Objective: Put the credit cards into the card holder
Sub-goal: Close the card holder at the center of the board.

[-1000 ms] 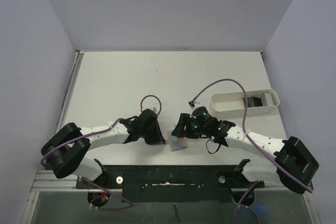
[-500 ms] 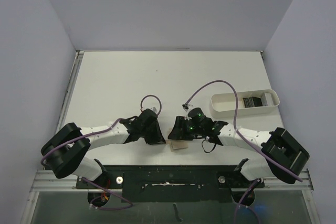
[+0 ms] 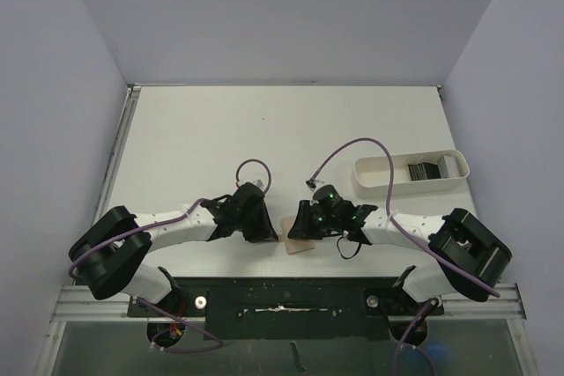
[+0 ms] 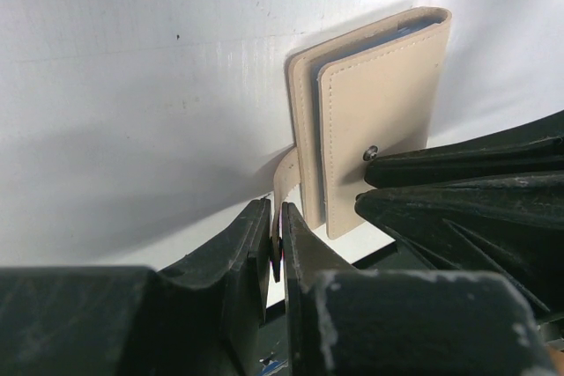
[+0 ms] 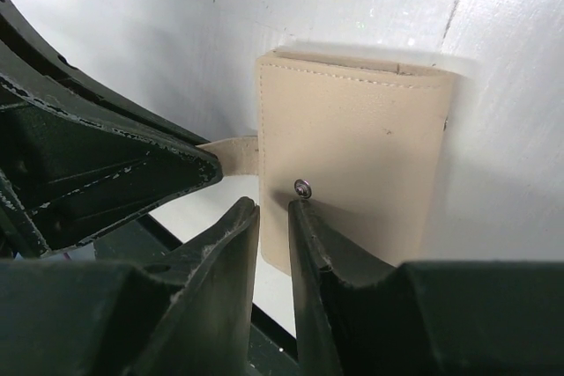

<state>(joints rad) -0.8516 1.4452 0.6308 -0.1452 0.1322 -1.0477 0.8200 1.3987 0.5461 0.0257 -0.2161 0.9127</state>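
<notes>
The tan card holder [image 3: 300,246] lies folded shut near the table's front edge, between both grippers. In the left wrist view the card holder [image 4: 374,112] shows its snap stud, and my left gripper [image 4: 280,248] is shut on its thin strap tab. In the right wrist view my right gripper [image 5: 274,210] is closing on the near edge of the card holder's [image 5: 361,143] cover, just below the stud. From above, the left gripper [image 3: 267,233] and the right gripper [image 3: 298,228] meet at the card holder. The dark credit cards [image 3: 426,169] lie in the white tray.
The white oblong tray [image 3: 379,173] stands at the right of the table, with a purple cable arching over its left end. The black base rail [image 3: 282,301] runs along the table's front edge just in front of the card holder.
My right arm has come down and its gripper has closed in on the card holder. The card holder's blue lining no longer shows from above; only the tan cover does. The left arm has not moved.
</notes>
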